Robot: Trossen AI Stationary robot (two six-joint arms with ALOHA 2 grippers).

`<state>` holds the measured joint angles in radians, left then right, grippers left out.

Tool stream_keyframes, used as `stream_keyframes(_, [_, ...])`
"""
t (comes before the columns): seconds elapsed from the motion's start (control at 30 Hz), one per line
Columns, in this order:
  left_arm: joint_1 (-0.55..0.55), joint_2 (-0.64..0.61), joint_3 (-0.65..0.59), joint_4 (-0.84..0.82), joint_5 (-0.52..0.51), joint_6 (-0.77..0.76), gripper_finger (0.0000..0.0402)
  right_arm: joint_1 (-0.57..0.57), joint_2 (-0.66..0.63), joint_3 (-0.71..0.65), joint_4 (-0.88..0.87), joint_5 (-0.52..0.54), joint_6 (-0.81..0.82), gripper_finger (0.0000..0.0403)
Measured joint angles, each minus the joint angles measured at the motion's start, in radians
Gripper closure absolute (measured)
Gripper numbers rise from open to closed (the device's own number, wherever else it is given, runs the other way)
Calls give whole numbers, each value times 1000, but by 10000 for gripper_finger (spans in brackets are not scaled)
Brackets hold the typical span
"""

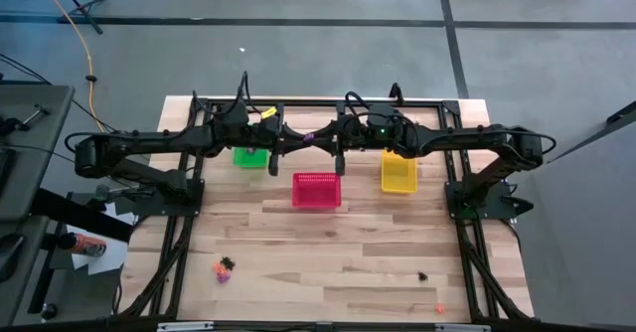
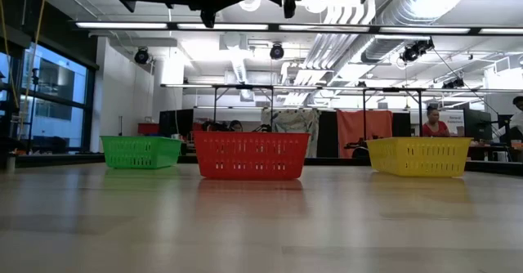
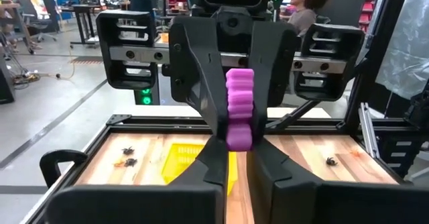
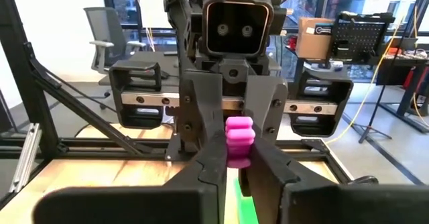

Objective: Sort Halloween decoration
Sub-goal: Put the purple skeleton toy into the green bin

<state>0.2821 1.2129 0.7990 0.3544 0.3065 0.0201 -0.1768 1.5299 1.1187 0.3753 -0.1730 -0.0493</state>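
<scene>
High view: left hand (image 1: 298,139) and right hand (image 1: 320,139) meet at upper centre, above the red basket (image 1: 316,190), both clenched on one purple trinket (image 3: 239,107); remaining trinkets (image 1: 224,268) lie along the table's (image 1: 328,252) lower edge.

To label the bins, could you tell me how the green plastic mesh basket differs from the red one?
The green plastic mesh basket is partly covered by the left arm; the red plastic mesh basket lies exposed. Red sits nearer the low camera than green. Both are upright, rectangular.
</scene>
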Motion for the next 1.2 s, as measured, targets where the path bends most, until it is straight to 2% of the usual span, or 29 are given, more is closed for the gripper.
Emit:
stream_keyframes(0.2, [0,-2,0,-17,0,26,395,0,2,0,-5,0,48,342])
stream_keyframes(1.2, [14,-2,0,-22,6,26,401,0,2,0,-35,-1,50,341])
